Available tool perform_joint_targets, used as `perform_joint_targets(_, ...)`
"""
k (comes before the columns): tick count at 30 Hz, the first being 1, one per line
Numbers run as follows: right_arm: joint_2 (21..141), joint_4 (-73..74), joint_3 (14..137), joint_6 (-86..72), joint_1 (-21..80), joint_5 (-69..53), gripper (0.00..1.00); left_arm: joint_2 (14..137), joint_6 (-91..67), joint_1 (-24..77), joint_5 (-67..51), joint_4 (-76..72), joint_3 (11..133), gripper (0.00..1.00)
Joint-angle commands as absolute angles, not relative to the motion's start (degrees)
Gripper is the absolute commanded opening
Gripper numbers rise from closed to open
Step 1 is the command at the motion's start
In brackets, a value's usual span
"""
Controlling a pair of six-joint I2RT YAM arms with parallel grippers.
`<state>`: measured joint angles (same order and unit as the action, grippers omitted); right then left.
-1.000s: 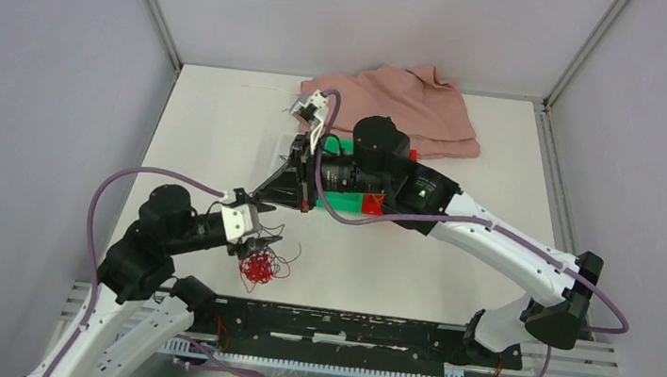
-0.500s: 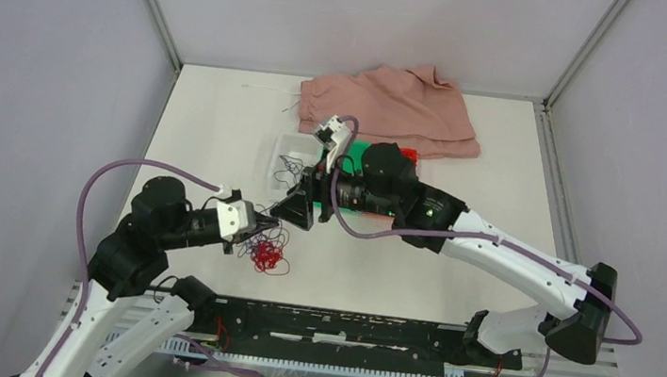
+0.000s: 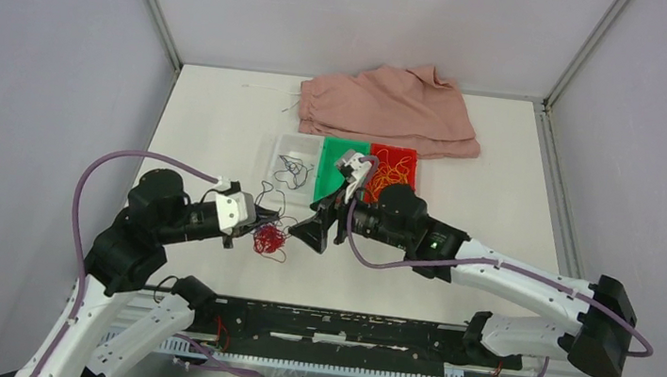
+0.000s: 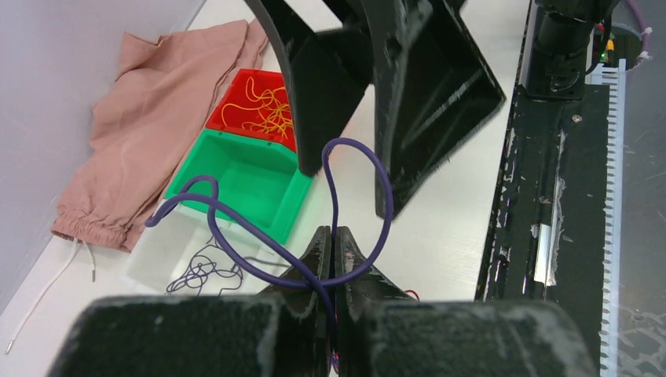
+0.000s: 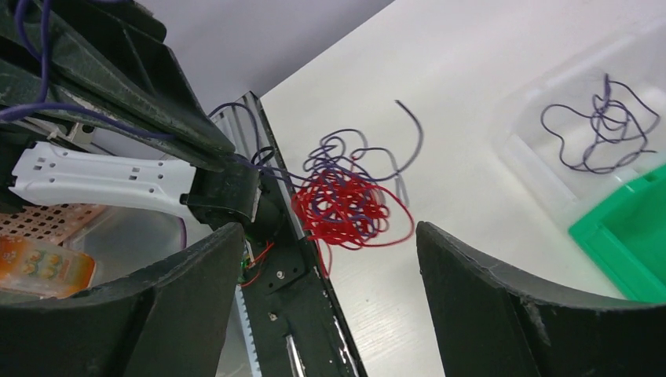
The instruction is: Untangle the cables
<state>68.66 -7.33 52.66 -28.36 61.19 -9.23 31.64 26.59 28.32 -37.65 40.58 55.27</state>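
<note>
A tangle of red cable (image 3: pixel 269 241) mixed with dark purple strands hangs above the table from my left gripper; it also shows in the right wrist view as the red cable (image 5: pixel 349 208). My left gripper (image 3: pixel 255 222) is shut on a purple cable (image 4: pixel 357 169) that loops up from its closed jaws (image 4: pixel 334 236). My right gripper (image 3: pixel 315 234) stands open just right of the tangle, and the tangle lies a little beyond the gap of the right gripper (image 5: pixel 328 236). Another purple cable (image 3: pixel 292 170) lies in the clear tray. Yellow cables (image 3: pixel 393 169) fill the red bin.
A clear tray (image 3: pixel 285 145), a green bin (image 3: pixel 339 151) and a red bin (image 3: pixel 409 154) stand side by side mid-table. A pink cloth (image 3: pixel 391 105) with a white drawstring lies at the back. The black rail (image 3: pixel 342 327) runs along the near edge.
My right gripper left the bins, came down, and opened. My left gripper shut on the purple cable and rose a little.
</note>
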Motion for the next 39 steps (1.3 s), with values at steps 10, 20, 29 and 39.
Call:
perform_joint_targets(10, 81.2, -28.8, 57.6, -27.2, 64.4, -5.4, 0.84, 33.3, 22.4, 28.2, -36.9, 37.3, 59.4, 0.03)
perform_joint_targets(20, 86.7, -33.7, 58.0, -32.3, 64.5, -5.7, 0.81, 33.7, 22.4, 28.2, -36.7, 37.2, 60.9, 0.03)
perform_joint_targets(29, 82.4, -32.5, 52.0, -35.1, 64.5, -2.7, 0.79, 34.3, 22.8, 28.1, -36.1, 37.0, 61.7, 0.03)
perform_joint_targets(39, 82.2, -33.7, 55.6, -30.4, 66.2, 0.4, 0.79, 34.6, 22.5, 28.1, -36.6, 36.8, 61.2, 0.03)
